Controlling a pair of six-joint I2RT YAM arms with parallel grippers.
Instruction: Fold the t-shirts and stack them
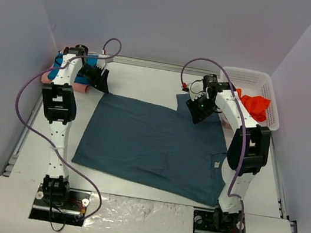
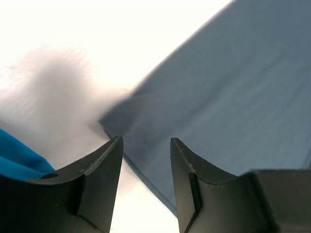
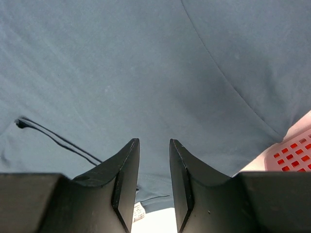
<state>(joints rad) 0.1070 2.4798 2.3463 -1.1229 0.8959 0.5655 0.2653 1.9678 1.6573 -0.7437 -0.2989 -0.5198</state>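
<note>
Top external view: you have the dark slate t-shirt (image 1: 151, 143) spread flat across the middle of the table (image 1: 149, 79), one sleeve reaching toward the far right. The left gripper (image 1: 101, 82) sits at the shirt's far left corner. The right gripper (image 1: 198, 115) sits over the far right edge, by that sleeve. The teal-blue t-shirt (image 1: 91, 59) and the pale pink t-shirt (image 1: 47, 77) lie in the far left corner, behind the left arm. They are partly hidden, but you can tell the teal-blue one is on top of the pink one. The orange-red t-shirt (image 1: 255, 104) is bunched inside the white basket (image 1: 252, 75) at the far right.

Left wrist view: the jaws are spread, with nothing between them. Past the fingertips, the slate shirt's corner lies on the bright table, its edge running diagonally under the gap. A patch of teal cloth shows at the lower left, beside the left finger.

Right wrist view: the jaws stand slightly apart, a narrow gap, with no cloth bunched between them. Slate fabric fills nearly the whole view, with a curved seam at the upper right. A small white label (image 3: 138, 212) shows low in the gap. The basket lattice, red showing through its holes, is at the right edge
</note>
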